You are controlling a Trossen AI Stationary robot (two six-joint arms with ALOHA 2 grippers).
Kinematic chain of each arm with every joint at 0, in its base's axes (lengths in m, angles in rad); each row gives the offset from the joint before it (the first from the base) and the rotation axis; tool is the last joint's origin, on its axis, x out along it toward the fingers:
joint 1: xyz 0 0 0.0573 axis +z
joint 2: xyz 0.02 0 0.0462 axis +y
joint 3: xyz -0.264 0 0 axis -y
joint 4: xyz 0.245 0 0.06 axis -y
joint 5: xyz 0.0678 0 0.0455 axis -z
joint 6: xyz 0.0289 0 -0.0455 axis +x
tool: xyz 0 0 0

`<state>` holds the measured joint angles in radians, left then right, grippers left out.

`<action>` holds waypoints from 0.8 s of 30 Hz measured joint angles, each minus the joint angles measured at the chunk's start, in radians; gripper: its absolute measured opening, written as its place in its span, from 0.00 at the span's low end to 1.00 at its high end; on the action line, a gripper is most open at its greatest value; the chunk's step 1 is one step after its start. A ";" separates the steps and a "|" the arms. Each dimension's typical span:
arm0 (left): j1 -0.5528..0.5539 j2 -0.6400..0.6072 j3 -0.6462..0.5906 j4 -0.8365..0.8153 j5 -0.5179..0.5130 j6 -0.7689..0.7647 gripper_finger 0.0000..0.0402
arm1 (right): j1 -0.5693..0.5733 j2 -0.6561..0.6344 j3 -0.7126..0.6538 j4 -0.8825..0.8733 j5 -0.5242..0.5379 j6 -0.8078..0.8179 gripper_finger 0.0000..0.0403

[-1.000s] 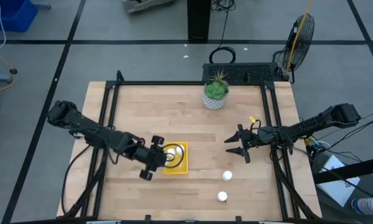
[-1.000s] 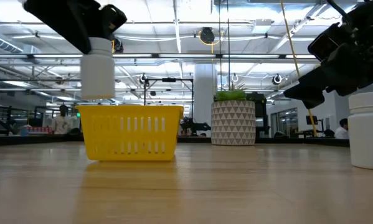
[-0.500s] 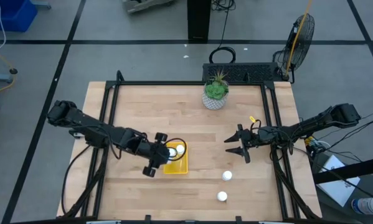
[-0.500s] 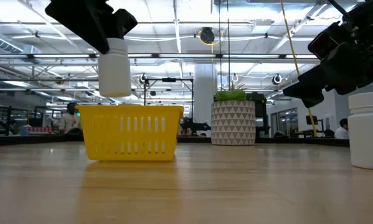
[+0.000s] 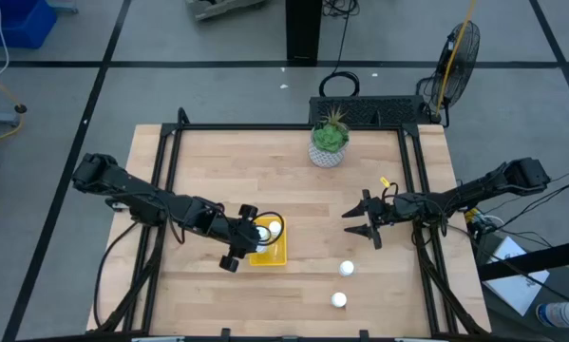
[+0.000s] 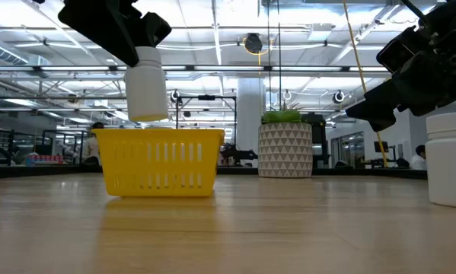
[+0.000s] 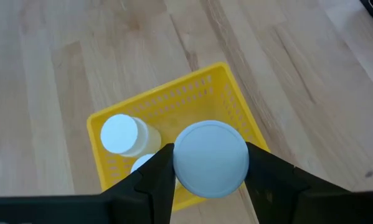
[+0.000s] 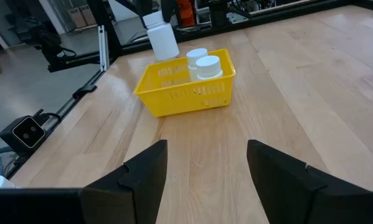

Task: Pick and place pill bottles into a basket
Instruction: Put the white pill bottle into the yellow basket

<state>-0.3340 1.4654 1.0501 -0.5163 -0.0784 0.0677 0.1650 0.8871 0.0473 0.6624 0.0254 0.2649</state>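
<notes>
My left gripper (image 5: 249,237) is shut on a white pill bottle (image 6: 146,84) and holds it in the air just above the yellow basket (image 6: 161,161). Two more pill bottles (image 7: 119,134) stand inside the basket (image 5: 270,253). Another two bottles (image 5: 347,270) (image 5: 338,300) stand on their bases on the wooden table, right of the basket. My right gripper (image 5: 361,228) hovers open over the table's right half, with nothing between its fingers; its wrist view faces the basket (image 8: 186,90). My left gripper pinches the bottle at its cap end (image 7: 211,158) between its two fingers (image 7: 155,177), one on either side. The fingers slant down from the table's left. The bottle hangs below them nearly upright, its base (image 6: 148,116) clear of the basket's rim.
A white patterned pot with a green plant (image 5: 329,144) stands near the table's far edge. In the low view one loose bottle (image 6: 448,160) looms close at the right. Bare wood lies between the basket and my right gripper.
My left gripper has carried the bottle a little toward the table's right, over the basket. The bottle has stayed clear of the rim. The basket and the loose bottles have not moved.
</notes>
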 joint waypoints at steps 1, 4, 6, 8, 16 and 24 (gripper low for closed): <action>0.000 0.000 -0.010 0.013 0.000 0.000 0.41 | 0.000 0.000 0.000 0.000 0.000 0.000 0.53; 0.003 0.001 -0.039 0.051 0.000 0.000 0.41 | 0.000 0.000 -0.001 0.008 0.000 0.000 0.53; 0.006 0.001 -0.054 0.069 0.000 -0.002 0.42 | 0.000 0.000 -0.001 0.015 0.000 0.000 0.53; 0.011 0.001 -0.073 0.094 0.000 -0.002 0.43 | 0.000 0.000 -0.001 0.018 0.000 0.000 0.53; 0.040 0.001 -0.129 0.150 0.008 -0.028 0.41 | 0.000 0.000 -0.001 0.020 0.000 0.000 0.53; 0.045 0.044 -0.131 0.169 0.014 -0.026 0.44 | 0.000 0.000 -0.001 0.019 0.000 -0.001 0.53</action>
<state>-0.2889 1.5095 0.9195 -0.3476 -0.0649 0.0414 0.1650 0.8871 0.0467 0.6816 0.0254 0.2643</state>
